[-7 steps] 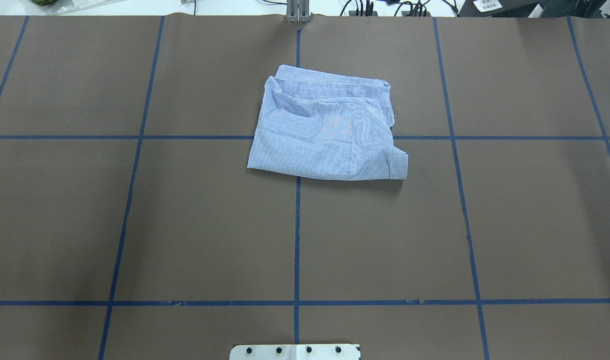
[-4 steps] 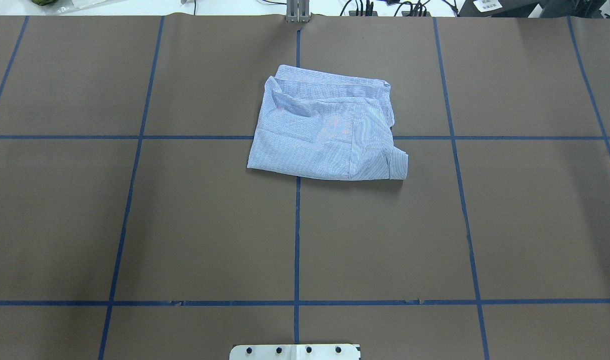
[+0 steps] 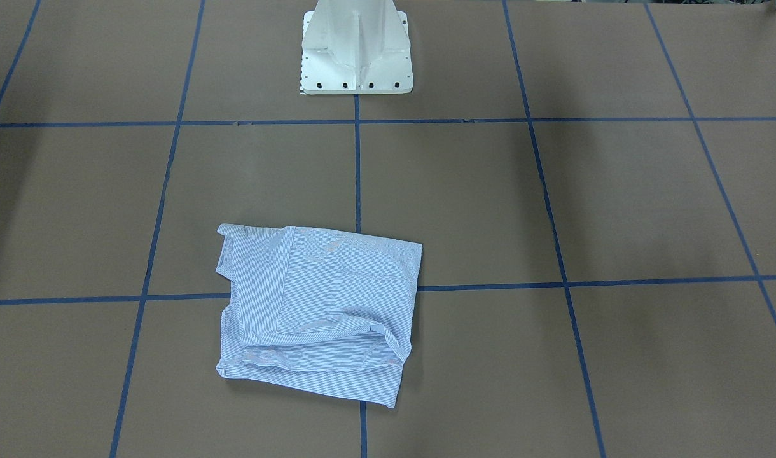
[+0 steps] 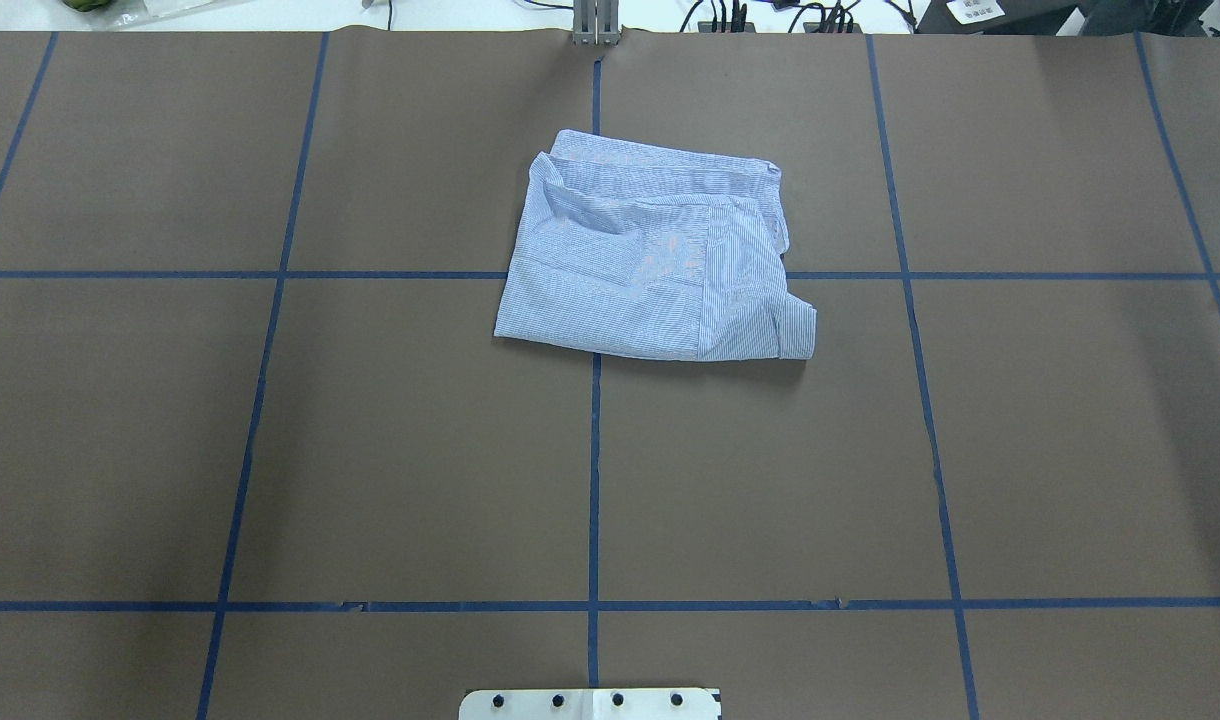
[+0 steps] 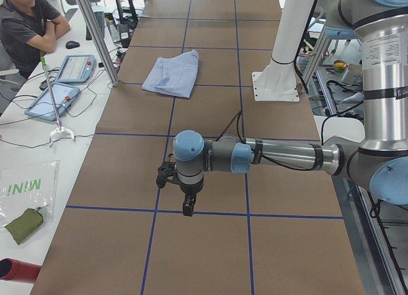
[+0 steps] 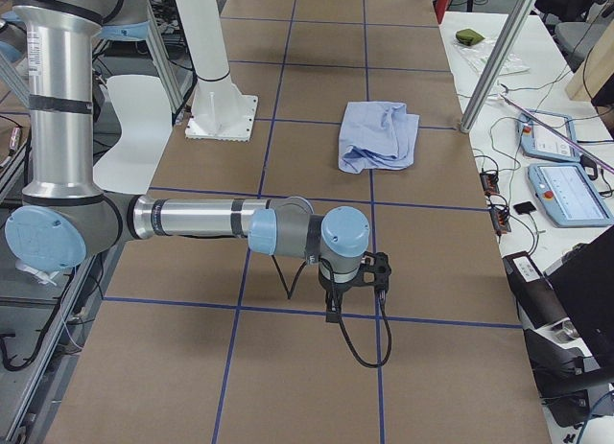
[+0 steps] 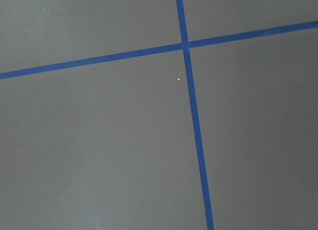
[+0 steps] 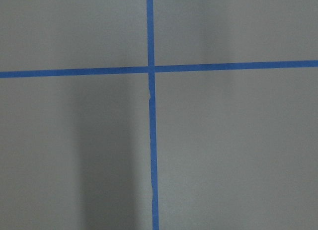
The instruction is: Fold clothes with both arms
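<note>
On the table (image 4: 370,450), the shirt (image 4: 650,265) lies well apart from left end effector (image 5: 187,210) and right end effector (image 6: 331,315), their opening indiscernible.

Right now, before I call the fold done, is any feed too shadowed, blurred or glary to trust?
Overhead exterior: sharp, evenly lit; the shirt throws only a thin shadow along its near edge. Front-facing: soft shadow patches on the table, no glare. Right wrist: a broad soft shadow band left of the tape line. Left wrist: even, crisp.
</note>
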`<state>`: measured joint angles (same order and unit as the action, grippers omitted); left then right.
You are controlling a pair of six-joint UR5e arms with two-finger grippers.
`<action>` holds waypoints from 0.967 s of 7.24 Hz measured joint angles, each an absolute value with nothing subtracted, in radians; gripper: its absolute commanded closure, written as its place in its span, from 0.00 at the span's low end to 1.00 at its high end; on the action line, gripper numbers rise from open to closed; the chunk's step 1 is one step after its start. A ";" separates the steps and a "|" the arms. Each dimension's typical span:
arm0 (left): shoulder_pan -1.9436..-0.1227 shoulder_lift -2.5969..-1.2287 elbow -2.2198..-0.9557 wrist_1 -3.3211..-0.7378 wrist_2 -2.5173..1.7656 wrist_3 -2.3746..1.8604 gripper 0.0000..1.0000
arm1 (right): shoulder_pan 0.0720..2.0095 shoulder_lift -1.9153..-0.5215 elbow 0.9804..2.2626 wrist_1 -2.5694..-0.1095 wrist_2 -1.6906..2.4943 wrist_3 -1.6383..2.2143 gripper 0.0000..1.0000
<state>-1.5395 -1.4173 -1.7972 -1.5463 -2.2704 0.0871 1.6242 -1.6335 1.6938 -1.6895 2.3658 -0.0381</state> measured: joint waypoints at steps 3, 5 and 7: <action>-1.540 -1.419 -1.799 -1.549 -2.272 0.087 0.00 | 1.586 -1.642 1.686 -1.618 2.336 -0.002 0.00; -1.539 -1.421 -1.799 -1.550 -2.271 0.087 0.00 | 1.568 -1.648 1.681 -1.584 2.318 0.026 0.00; -1.539 -1.423 -1.799 -1.550 -2.271 0.087 0.00 | 1.564 -1.647 1.685 -1.578 2.316 0.036 0.00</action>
<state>-1.5387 -1.4231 -1.7986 -1.5505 -2.2707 0.0874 1.5640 -1.6473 1.6847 -1.5778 2.3161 0.0361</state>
